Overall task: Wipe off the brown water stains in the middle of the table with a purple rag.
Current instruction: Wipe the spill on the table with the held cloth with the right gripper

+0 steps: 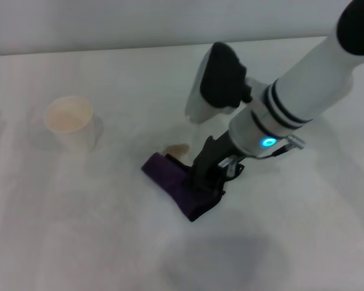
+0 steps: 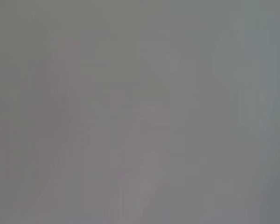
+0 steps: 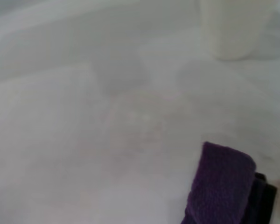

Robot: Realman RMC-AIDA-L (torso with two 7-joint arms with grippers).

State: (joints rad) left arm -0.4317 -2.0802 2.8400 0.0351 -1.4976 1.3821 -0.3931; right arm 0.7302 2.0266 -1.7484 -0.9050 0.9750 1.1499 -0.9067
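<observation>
Step in hand: wiping. Right claw (image 1: 207, 182) grips purple rag (image 1: 173, 179), pressed on white surface (image 1: 79, 230). Brown stain (image 1: 177, 149) small, tan, uneven, touching rag's far edge, mid-surface. Next move likely: sweep rag across stain, keeping pressure. Paper cup (image 1: 71, 124) well apart, leftward. Left claw unseen.

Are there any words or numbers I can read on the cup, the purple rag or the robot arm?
None: no words, numbers or signs can be read.
The paper cup is plain.
The purple rag is plain.
The right gripper and its arm show only a glowing blue-green light, not a word.
</observation>
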